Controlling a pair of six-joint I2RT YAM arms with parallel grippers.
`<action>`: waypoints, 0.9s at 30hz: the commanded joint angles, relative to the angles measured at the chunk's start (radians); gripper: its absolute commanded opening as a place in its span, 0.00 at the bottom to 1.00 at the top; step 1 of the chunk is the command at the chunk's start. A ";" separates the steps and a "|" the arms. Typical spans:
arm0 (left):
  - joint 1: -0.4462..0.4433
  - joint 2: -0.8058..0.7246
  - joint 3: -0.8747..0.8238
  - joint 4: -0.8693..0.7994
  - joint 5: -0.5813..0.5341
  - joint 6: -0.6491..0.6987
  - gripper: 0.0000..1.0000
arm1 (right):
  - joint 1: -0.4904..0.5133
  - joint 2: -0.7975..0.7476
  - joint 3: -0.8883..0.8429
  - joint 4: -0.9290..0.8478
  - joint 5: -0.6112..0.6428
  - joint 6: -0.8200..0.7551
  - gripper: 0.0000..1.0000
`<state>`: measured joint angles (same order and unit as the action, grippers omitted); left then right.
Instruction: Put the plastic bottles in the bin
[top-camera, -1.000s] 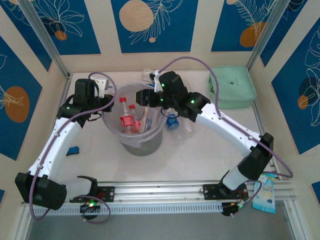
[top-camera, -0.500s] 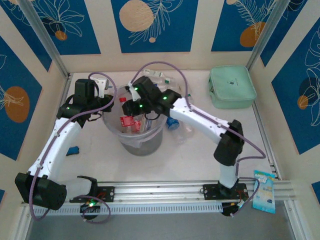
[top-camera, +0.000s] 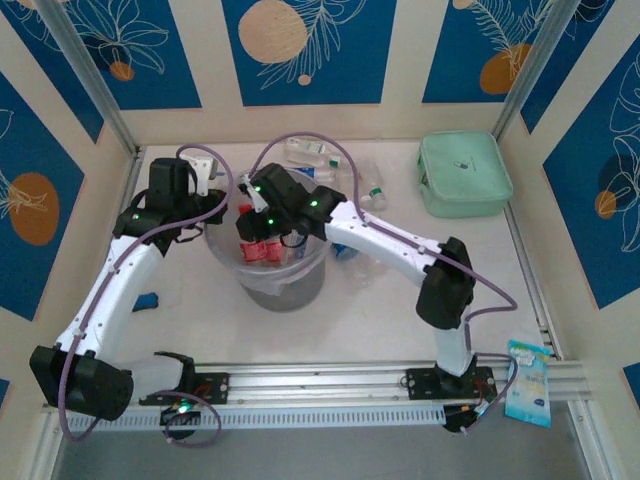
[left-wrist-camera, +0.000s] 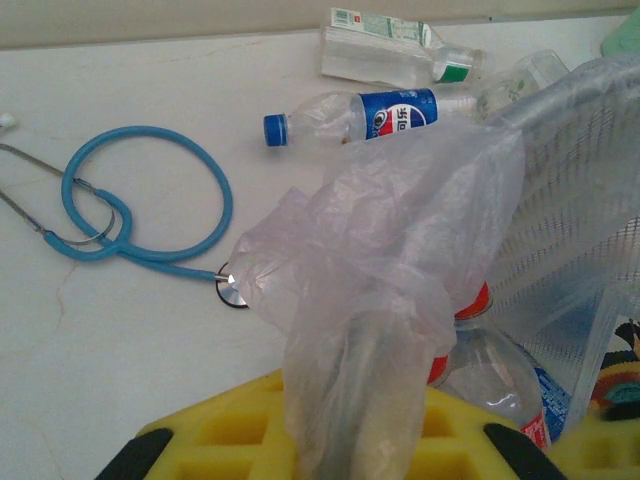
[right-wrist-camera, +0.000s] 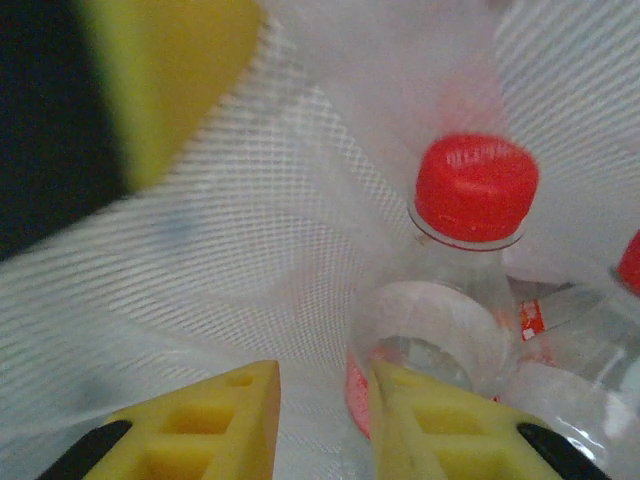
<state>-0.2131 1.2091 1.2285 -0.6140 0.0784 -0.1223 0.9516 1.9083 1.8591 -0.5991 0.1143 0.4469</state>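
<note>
right gripper (right-wrist-camera: 325, 405) hangs inside the bin (top-camera: 292, 290). its yellow fingers are nearly closed with nothing between them, just beside a red-capped bottle (right-wrist-camera: 475, 190) that stands upright against the patterned wall. a second red cap (right-wrist-camera: 630, 262) shows at the edge next to it, and from above red labels show in the bin's middle. so at least two of the plastic bottles are in; the exact count i cannot tell.

left gripper (left-wrist-camera: 360, 450) sits at the bin's far-left rim, clamped on a fold of the thin plastic liner (left-wrist-camera: 390, 260), which seems to steady the bin.

outside, on the table (top-camera: 380, 320), more bottles wait. a blue-labelled bottle (left-wrist-camera: 385, 112) lies on its side, a green-capped bottle (left-wrist-camera: 395, 55) lies near the back wall, and a clear bottle (left-wrist-camera: 525, 72) lies beside them. from above, a blue-labelled bottle (top-camera: 345, 250) lies just right of the bin.

the job looks partly done, with at least three pickups left. a blue stethoscope (left-wrist-camera: 140, 205) and a mint-green box (top-camera: 465, 175) are not part of it.
</note>
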 joint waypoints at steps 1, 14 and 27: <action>0.027 0.001 -0.018 0.019 -0.022 0.022 0.00 | -0.008 -0.134 0.040 0.028 0.009 -0.052 0.33; 0.052 -0.025 0.021 -0.026 -0.129 -0.021 0.00 | -0.330 -0.411 -0.156 0.043 0.096 -0.060 0.46; 0.126 -0.016 0.170 -0.222 -0.239 0.023 0.00 | -0.644 -0.094 -0.026 -0.129 0.015 -0.154 0.60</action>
<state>-0.1265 1.2037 1.3437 -0.8150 -0.0956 -0.1291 0.3206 1.7664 1.7699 -0.6674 0.1764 0.3355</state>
